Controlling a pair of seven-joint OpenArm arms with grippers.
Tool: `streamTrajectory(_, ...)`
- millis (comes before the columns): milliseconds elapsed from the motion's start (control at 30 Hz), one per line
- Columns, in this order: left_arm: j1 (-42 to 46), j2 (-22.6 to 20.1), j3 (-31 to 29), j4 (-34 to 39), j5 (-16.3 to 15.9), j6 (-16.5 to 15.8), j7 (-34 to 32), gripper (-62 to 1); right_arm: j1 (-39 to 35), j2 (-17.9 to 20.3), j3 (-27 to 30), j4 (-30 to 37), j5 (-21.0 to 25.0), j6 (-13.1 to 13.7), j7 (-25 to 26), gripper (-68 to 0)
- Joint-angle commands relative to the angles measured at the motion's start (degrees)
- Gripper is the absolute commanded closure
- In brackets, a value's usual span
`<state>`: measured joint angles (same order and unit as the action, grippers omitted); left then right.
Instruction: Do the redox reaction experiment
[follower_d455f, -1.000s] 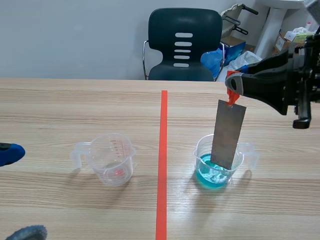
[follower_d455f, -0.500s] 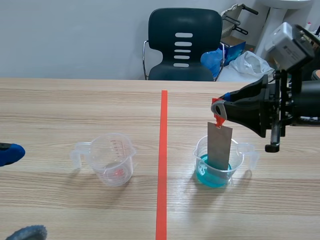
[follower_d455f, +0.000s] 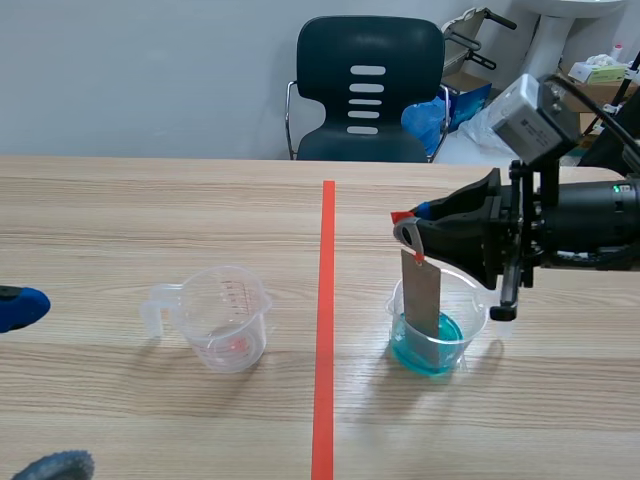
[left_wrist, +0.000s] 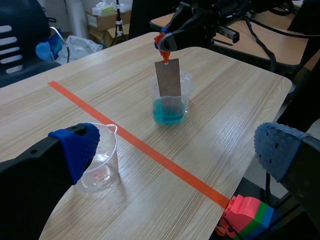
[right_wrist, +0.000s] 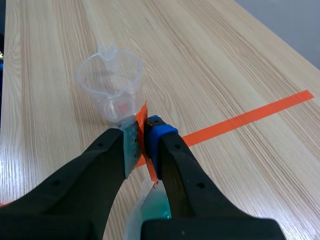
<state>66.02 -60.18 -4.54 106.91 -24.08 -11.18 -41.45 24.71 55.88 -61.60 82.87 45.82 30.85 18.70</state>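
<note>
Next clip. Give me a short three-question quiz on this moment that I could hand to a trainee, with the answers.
1. Fill in: the left gripper is ____ (open or shut).
2. True or false: the lower end of the metal strip stands in the blue liquid inside the cup.
3. What pinches the orange tab at the top of the strip? A, the left gripper. B, the right gripper. C, a person's hand.

Key: 1 open; 2 true; 3 B.
</note>
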Motion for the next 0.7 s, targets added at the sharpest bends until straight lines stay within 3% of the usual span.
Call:
streamTrajectory(0, -0.17, 0.31, 0.33, 1.16, -0.28, -0.37, -1.11, -62.3, -0.28, 1.05, 0.52, -0.07, -0.24, 0.28, -1.01, -0.8)
streamTrajectory(167, -0.17, 0.31, 0.33, 1.16, -0.28, -0.37, -1.09, -62.3, -0.28, 1.07, 0.52, -0.07, -0.22, 2.19, -1.03, -0.8)
streamTrajectory(667, -0.17, 0.31, 0.33, 1.16, -0.28, -0.37, -1.09, -62.3, -0.24, 1.95, 0.55, -0.04, -0.20, 2.19, -0.55, -0.8)
